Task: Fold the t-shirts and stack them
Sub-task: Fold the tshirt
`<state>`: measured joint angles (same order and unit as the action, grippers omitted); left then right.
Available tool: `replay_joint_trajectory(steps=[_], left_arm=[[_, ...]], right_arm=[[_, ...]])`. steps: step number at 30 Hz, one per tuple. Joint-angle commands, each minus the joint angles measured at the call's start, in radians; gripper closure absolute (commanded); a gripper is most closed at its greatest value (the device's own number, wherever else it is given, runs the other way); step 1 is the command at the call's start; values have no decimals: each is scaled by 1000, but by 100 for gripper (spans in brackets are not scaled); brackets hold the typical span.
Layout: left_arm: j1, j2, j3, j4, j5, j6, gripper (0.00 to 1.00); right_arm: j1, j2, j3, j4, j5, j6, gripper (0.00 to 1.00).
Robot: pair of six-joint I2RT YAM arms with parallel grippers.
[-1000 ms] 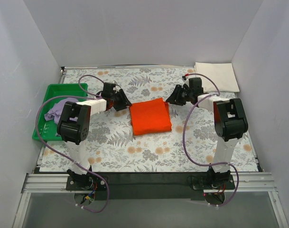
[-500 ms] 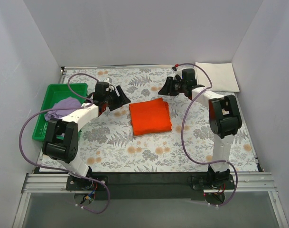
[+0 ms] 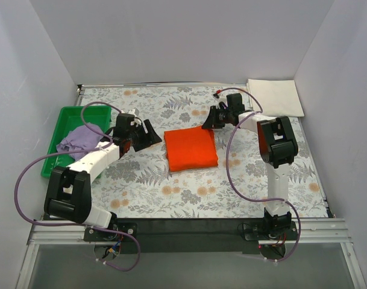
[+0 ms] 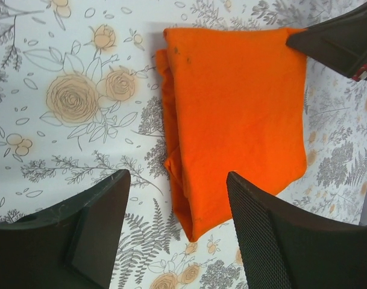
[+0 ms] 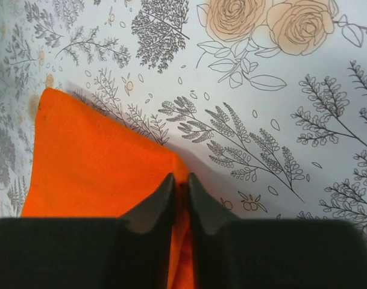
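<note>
pinching the far right corner of the orange t-shirt (image 5: 99, 168), the right claw (image 5: 180, 180) has its jaws drawn narrow, and a thin strip of cloth shows in the slit between them. the rest of the folded shirt spreads from this claw toward the left and toward the near edge of the table (image 3: 171, 192), lying flat at mid-table.

the left claw (image 4: 178, 177) stands wide and holds nothing. in the overhead view it sits just beside the shirt's left edge, apart from the cloth. the layered fold edges face it, and the shirt lies straight ahead of its open jaws.

orientation: the folded shirt is close to square (no marked long axis in the overhead view), so the corner grip rather than the axis sets the direction of pull.

governing relation: the cream-white t-shirt (image 3: 275, 96) lies folded at the far right corner of the table, well apart from the orange one, to the right of the right claw and a little farther away. the right arm is the nearer arm to it. if the orange shirt is to be stacked there, travel would probably run rightward and away, led by the right claw.

the lilac t-shirt (image 3: 81, 138) lies crumpled in the green tray (image 3: 65, 117) at the left, nearer the left arm.
</note>
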<state>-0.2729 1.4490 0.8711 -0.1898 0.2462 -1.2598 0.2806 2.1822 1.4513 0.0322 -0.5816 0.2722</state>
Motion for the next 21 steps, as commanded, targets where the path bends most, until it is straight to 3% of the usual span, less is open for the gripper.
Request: replay_joint_trajectory(steps=[1, 2, 4, 12, 21], left_arm=[[0, -39, -21, -20, -10, 17, 40], [0, -39, -23, -20, -10, 17, 40], [0, -39, -21, -19, -15, 17, 42], [0, -26, -12, -17, -24, 7, 44], [-2, 0, -7, -7, -13, -10, 46]], right_arm=[[-6, -10, 29, 6, -52, -24, 83], [-6, -24, 21, 6, -52, -25, 94], [-6, -68, 9, 6, -55, -27, 99], [-3, -246, -42, 2, -29, -30, 99], [-6, -262, -137, 6, 77, -25, 99]])
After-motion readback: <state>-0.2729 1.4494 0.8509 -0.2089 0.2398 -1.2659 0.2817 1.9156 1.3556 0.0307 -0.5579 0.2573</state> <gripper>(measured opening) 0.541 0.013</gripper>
